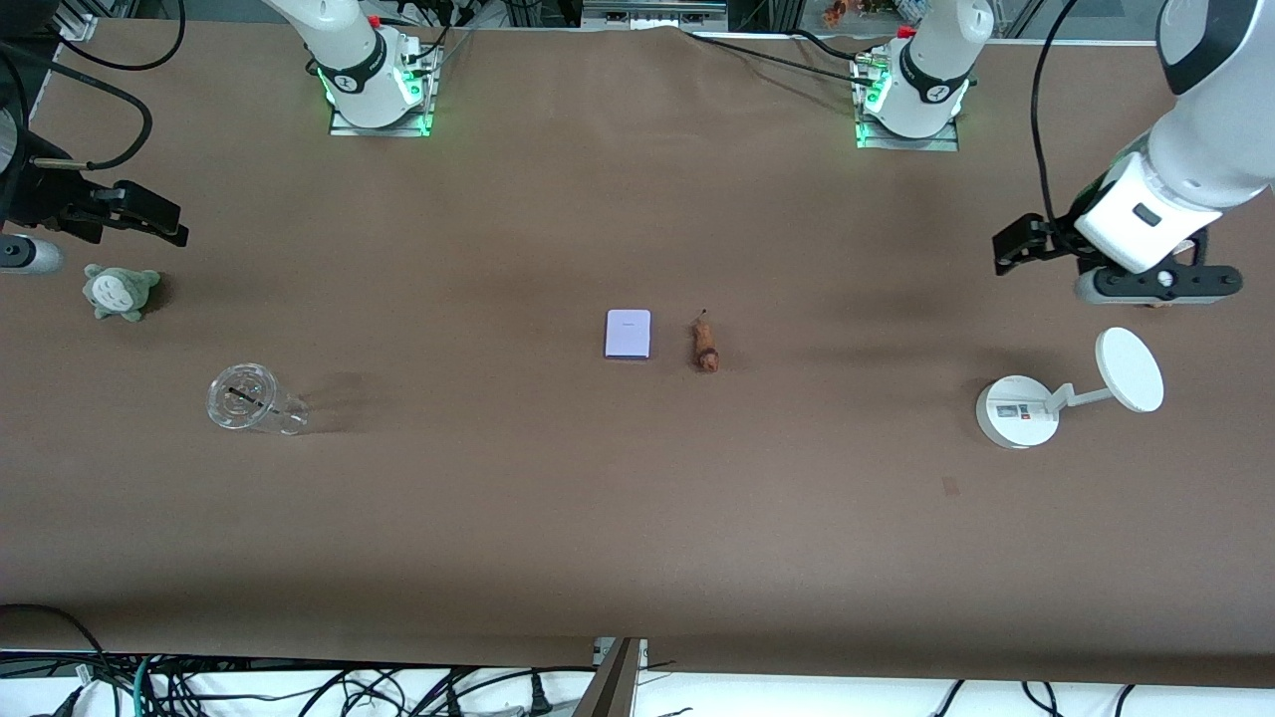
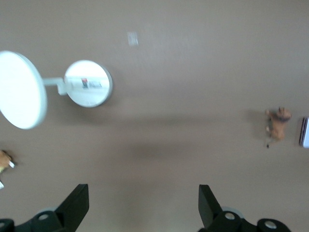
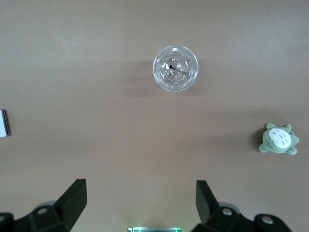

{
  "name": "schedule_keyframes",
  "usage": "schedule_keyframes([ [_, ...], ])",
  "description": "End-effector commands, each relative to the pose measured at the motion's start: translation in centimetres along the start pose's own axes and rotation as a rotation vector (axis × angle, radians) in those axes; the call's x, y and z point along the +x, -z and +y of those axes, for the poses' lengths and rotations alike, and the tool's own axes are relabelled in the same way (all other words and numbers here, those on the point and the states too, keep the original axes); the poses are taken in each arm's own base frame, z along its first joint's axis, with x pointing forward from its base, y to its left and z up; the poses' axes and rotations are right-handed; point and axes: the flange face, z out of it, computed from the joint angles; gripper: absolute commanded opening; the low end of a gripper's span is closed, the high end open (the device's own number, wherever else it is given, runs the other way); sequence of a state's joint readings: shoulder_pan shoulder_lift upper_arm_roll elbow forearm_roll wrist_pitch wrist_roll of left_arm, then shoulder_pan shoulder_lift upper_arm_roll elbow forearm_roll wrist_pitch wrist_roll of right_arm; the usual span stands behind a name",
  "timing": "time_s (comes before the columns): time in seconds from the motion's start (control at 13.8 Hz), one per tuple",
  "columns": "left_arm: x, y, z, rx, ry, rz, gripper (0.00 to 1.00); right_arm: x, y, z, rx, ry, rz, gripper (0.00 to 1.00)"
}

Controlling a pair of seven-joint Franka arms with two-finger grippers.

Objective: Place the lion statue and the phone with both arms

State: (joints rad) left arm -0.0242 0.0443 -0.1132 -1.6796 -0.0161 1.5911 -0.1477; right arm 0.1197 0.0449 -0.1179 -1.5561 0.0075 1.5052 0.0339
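The phone [image 1: 628, 334], a flat pale lavender rectangle, lies at the table's middle. The lion statue [image 1: 705, 346], tiny and reddish-brown, lies beside it toward the left arm's end. My left gripper [image 1: 1011, 249] hangs open and empty over the left arm's end of the table. In the left wrist view its fingers [image 2: 77, 205] stand wide apart around bare table, with the lion statue [image 2: 277, 123] and the phone's edge [image 2: 304, 131] far off. My right gripper [image 1: 149, 214] hangs open and empty over the right arm's end. The right wrist view [image 3: 140, 205] shows the phone's edge [image 3: 4, 123].
A white round-based stand [image 1: 1016, 411] with a disc [image 1: 1130, 369] stands at the left arm's end; it also shows in the left wrist view [image 2: 88, 83]. A clear cup [image 1: 244, 398] and a green plush toy [image 1: 120, 291] sit at the right arm's end.
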Motion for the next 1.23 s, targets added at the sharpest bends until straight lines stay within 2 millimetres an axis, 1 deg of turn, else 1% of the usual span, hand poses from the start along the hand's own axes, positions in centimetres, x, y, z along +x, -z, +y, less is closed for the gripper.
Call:
schedule_keyframes([
  [0.0, 0.4, -2.3, 3.7, -0.022, -0.061, -0.086, 1.0, 0.5, 0.3, 0.1, 0.002, -0.003, 0.001, 1.0],
  [0.07, 0.4, -3.7, 5.8, -0.017, -0.091, -0.113, 1.0, 0.9, -0.5, 0.0, -0.005, -0.003, -0.013, 1.0],
  [0.14, 0.8, -5.6, 7.9, -0.015, -0.122, -0.14, 1.0, 1.1, -0.8, -0.2, -0.005, -0.006, -0.016, 1.0],
  [0.22, 1.5, -7.9, 10.1, -0.015, -0.134, -0.162, 1.0, 1.4, -0.8, -0.3, -0.003, -0.005, -0.005, 1.0],
  [0.29, 2.2, -10.2, 12.4, -0.018, -0.116, -0.159, 1.0, 1.6, -0.9, -0.6, -0.005, 0.0, 0.004, 1.0],
  [0.36, 2.9, -12.0, 14.0, -0.026, -0.08, -0.147, 1.0, 1.7, -0.9, -0.7, -0.005, 0.001, 0.006, 1.0],
  [0.43, 3.2, -13.6, 16.5, -0.031, -0.062, -0.136, 1.0, 1.7, -1.2, -0.8, -0.007, 0.003, 0.001, 1.0],
  [0.51, 3.2, -15.3, 19.3, -0.03, -0.041, -0.111, 1.0, 2.3, -2.2, -0.9, -0.009, 0.002, -0.017, 1.0],
  [0.58, 3.2, -17.5, 22.1, -0.038, -0.011, -0.09, 1.0, 2.5, -2.5, -0.9, -0.01, 0.002, -0.025, 1.0],
  [0.65, 3.7, -19.6, 23.9, -0.053, 0.018, -0.067, 1.0, 2.6, -2.9, -0.9, -0.011, 0.001, -0.032, 1.0],
  [0.72, 4.0, -21.8, 25.7, -0.074, 0.037, -0.044, 1.0, 2.8, -3.3, -0.9, -0.012, 0.001, -0.046, 1.0],
  [0.79, 4.2, -23.6, 27.0, -0.09, 0.039, -0.027, 1.0, 2.8, -3.6, -1.0, -0.012, 0.011, -0.052, 1.0],
  [0.94, 4.8, -26.6, 28.2, -0.087, 0.017, 0.019, 1.0, 3.0, -3.8, -1.1, -0.011, 0.011, -0.048, 1.0],
  [1.01, 4.2, -28.4, 30.0, -0.089, 0.018, 0.027, 1.0, 3.4, -4.4, -1.1, -0.011, 0.011, -0.058, 1.0],
  [1.08, 3.5, -30.1, 31.5, -0.09, 0.039, 0.028, 1.0, 3.4, -4.4, -1.3, -0.012, 0.014, -0.058, 1.0],
  [1.16, 3.2, -31.6, 32.3, -0.077, 0.042, 0.043, 1.0, 3.5, -4.7, -1.4, -0.014, 0.016, -0.064, 1.0],
])
